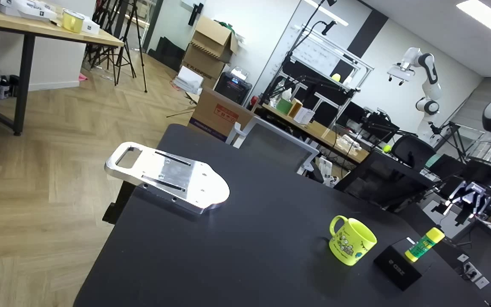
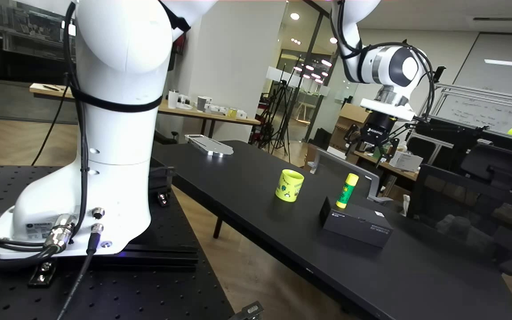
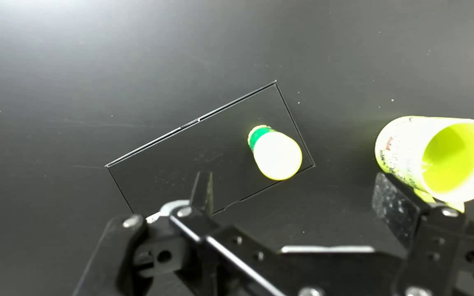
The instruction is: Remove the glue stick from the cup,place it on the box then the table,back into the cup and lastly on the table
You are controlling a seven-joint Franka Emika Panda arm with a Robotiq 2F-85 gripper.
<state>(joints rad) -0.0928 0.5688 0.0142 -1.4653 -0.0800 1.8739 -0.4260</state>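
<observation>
With the end effector (image 3: 292,191) spread wide and gripping nothing, hung over the black bench (image 2: 234,178), higher than the glue stick (image 2: 347,191) and apart from it in both exterior views. Had the glue stick upright on top of the box (image 2: 358,226), near the end closest to the mug (image 2: 288,189), and the mug upright on the bench, near the box but not touching it. Appeared, by that arrangement, to be at the box stage, with placement seemingly complete and the bench next in order. Called next, most likely, for a descent around the glue stick, a firm grip, a lift clear of the box and a gentle set-down on bare bench, without a nudge to so narrow a base. Left for afterward: the mug, then the bench again.
</observation>
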